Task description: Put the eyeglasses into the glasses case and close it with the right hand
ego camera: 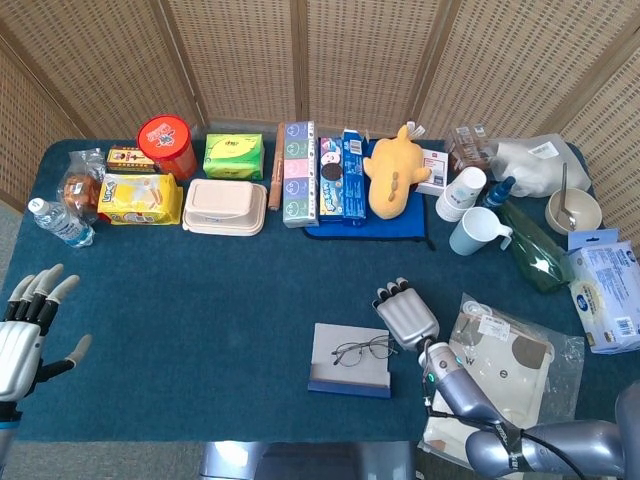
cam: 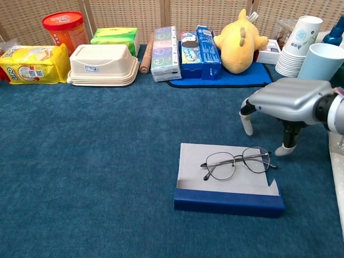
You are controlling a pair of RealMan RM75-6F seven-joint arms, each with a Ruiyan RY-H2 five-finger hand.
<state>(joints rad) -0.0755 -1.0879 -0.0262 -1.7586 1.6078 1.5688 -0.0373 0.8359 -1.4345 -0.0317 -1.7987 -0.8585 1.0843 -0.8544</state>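
Both hands empty; eyeglasses point(cam: 236, 162) on case point(cam: 228, 185).

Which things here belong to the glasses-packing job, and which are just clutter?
Job: eyeglasses; glasses case under them; right hand beside them.
Clutter: yellow plush toy, beige lunch box, red tub, paper cups.
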